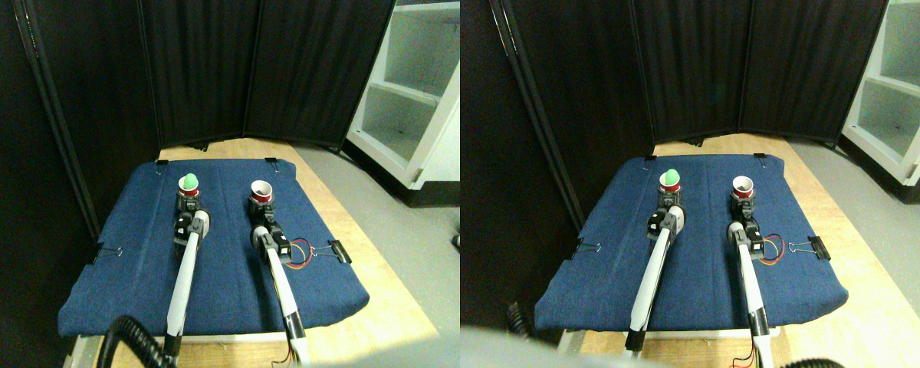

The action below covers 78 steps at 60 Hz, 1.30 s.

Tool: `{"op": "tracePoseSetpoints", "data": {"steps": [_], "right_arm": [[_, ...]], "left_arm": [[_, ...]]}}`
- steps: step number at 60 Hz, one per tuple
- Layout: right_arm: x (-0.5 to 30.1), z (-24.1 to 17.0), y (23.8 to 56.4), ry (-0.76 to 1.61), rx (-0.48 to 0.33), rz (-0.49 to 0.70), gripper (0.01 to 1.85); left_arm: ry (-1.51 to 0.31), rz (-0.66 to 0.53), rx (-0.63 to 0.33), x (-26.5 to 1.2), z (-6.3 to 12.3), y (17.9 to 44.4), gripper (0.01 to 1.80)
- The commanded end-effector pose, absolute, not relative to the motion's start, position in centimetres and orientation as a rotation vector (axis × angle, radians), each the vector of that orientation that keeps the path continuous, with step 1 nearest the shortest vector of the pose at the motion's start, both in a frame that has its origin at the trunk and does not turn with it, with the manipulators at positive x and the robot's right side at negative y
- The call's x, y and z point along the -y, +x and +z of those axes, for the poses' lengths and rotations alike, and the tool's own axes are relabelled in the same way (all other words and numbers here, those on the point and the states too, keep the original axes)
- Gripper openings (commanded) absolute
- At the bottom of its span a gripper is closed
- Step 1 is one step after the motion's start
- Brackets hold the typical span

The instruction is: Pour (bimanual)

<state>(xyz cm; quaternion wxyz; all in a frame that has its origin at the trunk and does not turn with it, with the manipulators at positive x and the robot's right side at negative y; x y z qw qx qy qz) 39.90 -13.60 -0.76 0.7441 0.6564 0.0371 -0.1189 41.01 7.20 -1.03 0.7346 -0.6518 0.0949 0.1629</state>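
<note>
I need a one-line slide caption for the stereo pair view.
Two end effectors hold two red cups above a blue cloth: the left cup holds a green ball, the right cup looks empty.

Two small red cups with white rims are held upright by the grippers above the blue cloth of the bench, side by side and well apart. The left cup (188, 186) carries a green ball (190, 181) sitting in its mouth, rising above the rim. The right cup (261, 192) shows a white inside; whether it holds anything cannot be told.
</note>
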Motion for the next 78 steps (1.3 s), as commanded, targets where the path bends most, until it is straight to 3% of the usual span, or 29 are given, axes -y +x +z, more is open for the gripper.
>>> {"op": "tracePoseSetpoints", "data": {"steps": [1,9,11,13,15,18,22,30,49,56,78], "right_arm": [[12.9,-0.9,40.3,1.493,-0.049,-0.233,0.33],[13.0,-0.7,40.1,1.497,-0.057,-0.243,0.33],[13.0,-0.7,40.1,1.466,-0.063,-0.255,0.34],[13.0,-0.6,40.1,1.508,-0.094,-0.279,0.49],[13.0,-0.6,40.1,1.516,-0.1,-0.279,0.56],[13.1,-0.5,40.0,1.541,-0.162,-0.27,0.87],[13.2,-0.5,40.1,1.537,-0.19,-0.256,1.07],[13.2,-0.6,40.2,1.562,-0.2,-0.25,1.27],[13.2,-0.4,40.2,1.57,-0.201,-0.256,1.35],[13.1,-0.1,40.0,1.564,-0.192,-0.254,1.39],[13.1,1.8,39.1,1.578,-0.159,-0.187,1.44]], "left_arm": [[-1.437,0.441,-0.173,-6.6,-3.2,39.8,0.33],[-1.432,0.437,-0.156,-6.7,-3.1,39.8,0.33],[-1.397,0.431,-0.163,-6.8,-3.0,39.7,0.6],[-1.345,0.414,-0.188,-6.9,-2.8,39.6,0.92],[-1.337,0.412,-0.191,-6.9,-2.8,39.6,0.98],[-1.311,0.4,-0.221,-7.0,-2.7,39.5,1.33],[-1.298,0.402,-0.225,-7.0,-2.5,39.6,1.49],[-1.304,0.388,-0.218,-7.0,-2.4,39.8,1.45],[-1.325,0.39,-0.209,-6.8,-2.2,39.8,1.37],[-1.304,0.365,-0.201,-6.8,-2.2,39.9,1.42],[-1.322,0.303,-0.202,-6.1,-0.4,38.8,1.43]]}}
